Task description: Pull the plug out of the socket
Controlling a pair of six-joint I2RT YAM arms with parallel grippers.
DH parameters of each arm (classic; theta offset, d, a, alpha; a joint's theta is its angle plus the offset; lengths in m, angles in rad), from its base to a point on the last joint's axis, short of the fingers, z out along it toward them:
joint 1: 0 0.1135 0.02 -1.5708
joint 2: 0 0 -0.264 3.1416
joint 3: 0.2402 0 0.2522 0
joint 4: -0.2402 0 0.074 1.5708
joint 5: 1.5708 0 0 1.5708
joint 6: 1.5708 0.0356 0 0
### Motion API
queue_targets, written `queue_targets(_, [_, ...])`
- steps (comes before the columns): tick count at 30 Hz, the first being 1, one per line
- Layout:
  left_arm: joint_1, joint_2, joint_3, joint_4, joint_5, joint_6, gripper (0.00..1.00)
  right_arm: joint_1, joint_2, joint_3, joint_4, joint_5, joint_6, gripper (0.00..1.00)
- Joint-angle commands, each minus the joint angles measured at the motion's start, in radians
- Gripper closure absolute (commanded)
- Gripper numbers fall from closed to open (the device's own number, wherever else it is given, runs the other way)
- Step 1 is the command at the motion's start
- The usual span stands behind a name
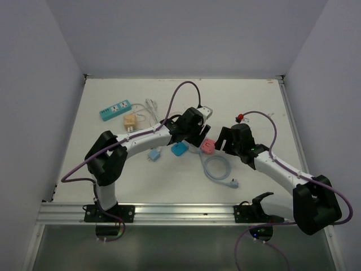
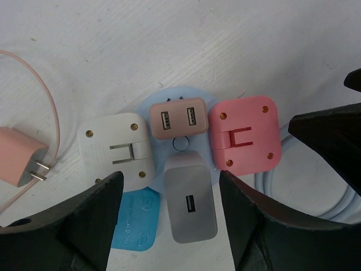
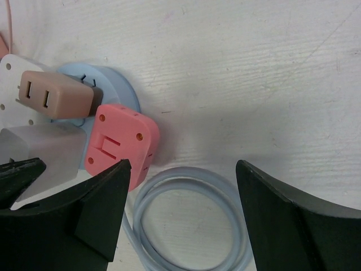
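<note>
The grey plug [image 2: 190,197] sits in the round blue socket [image 2: 148,107] mid-bench, among white [image 2: 115,149], tan [image 2: 179,119] and pink [image 2: 243,138] plugs. Its long axis runs out from the socket's centre, back toward the left wrist. The left jaws stand wide open and empty, one on each long side of the grey plug, touching neither. This arm looks the nearer. Closing across the narrow width and drawing back along that axis seems the likely move. The right jaws gape just as wide, empty, with the pink plug beside one finger and the coiled cable [image 3: 137,226] below on the bench [image 1: 254,101].
</note>
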Motion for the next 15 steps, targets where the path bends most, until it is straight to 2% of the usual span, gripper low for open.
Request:
queue_targets(1, [-0.021,0.034,0.053,-0.059,-0.06,-0.021,0.29,-0.008,-0.011,-0.01,0.037,-0.001,0.015,0.21])
queue_targets(15, [-0.026,0.104,0.083,-0.074,-0.029,-0.06,0.46,-0.018,0.017,-0.025,0.104,-0.098,0.007,0.21])
